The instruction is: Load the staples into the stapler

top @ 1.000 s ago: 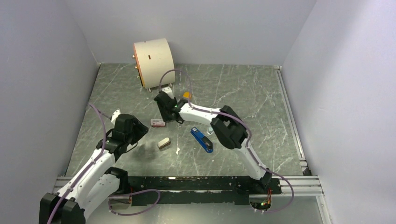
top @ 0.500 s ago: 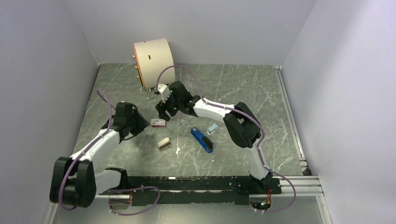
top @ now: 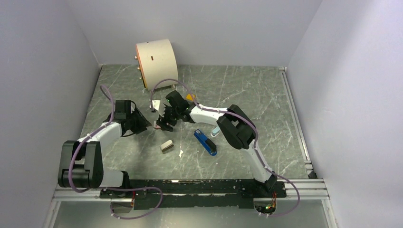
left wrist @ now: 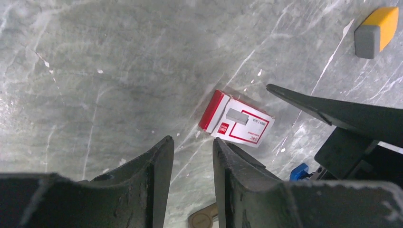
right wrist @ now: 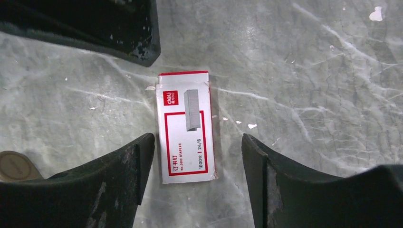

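Grey marble tabletop (top: 247, 95), pale walls round it. No loose staples that I can make out; prob. inside the red-and-white box (right wrist: 186, 126), which has them printed on its lid – my guess only. Box lies flat, lid up, left of centre. Over it hangs the right gripper (right wrist: 197, 140), fingers wide apart & empty; box's long axis runs along the fingers, so its narrow width sits across the gap w/ room either side. At the box's far end the left gripper (left wrist: 192, 141) sits low, fingers a narrow slot apart, nothing btw them; box lies ahead of its tips, a bit to one side. Right one looks nearer & better lined up. Further right, the stapler (top: 205, 142) lies on the tabletop on the near side of the right forearm, long axis slanting far-left to near-right; neither gripper touches it.
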Robot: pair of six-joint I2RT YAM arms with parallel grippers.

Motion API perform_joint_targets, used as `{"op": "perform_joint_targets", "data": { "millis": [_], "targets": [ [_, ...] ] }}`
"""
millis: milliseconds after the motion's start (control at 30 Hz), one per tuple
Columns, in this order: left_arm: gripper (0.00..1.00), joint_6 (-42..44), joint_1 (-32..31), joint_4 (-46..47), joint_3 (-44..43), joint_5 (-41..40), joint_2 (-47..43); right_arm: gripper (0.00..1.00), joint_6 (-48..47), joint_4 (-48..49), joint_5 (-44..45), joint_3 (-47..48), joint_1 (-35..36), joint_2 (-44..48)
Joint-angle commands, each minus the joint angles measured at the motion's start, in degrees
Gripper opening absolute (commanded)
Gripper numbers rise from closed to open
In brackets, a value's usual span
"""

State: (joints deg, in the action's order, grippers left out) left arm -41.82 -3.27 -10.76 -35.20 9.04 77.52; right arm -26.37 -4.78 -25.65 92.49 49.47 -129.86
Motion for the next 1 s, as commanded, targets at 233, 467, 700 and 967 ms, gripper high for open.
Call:
{"op": "perform_joint_targets", "data": {
  "millis": [233, 467, 700, 967],
  "targets": [
    [0.40, -2.09, 2.34, 13.77, 2.06, 10.93, 4.25, 0.52, -10.01, -5.84, -1.79, 3.10, 0.22, -2.31],
    [0.40, -2.74, 2.38, 20.57, 3.59, 11.77, 6.91, 0.49, -13.22, -9.37, -3.28, 4.78, 0.01, -3.59],
    [0.40, -1.57, 2.38, 23.24, 4.18, 12.71, 8.01, 0.48, -13.29, -9.25, -4.78, 5.08, -0.08, -3.88],
    [0.31, -1.59, 2.22, 24.29, 5.22, 16.59, 9.33, 0.46, -12.57, -8.24, -5.58, 6.41, 0.00, -4.59]
  ]
}}
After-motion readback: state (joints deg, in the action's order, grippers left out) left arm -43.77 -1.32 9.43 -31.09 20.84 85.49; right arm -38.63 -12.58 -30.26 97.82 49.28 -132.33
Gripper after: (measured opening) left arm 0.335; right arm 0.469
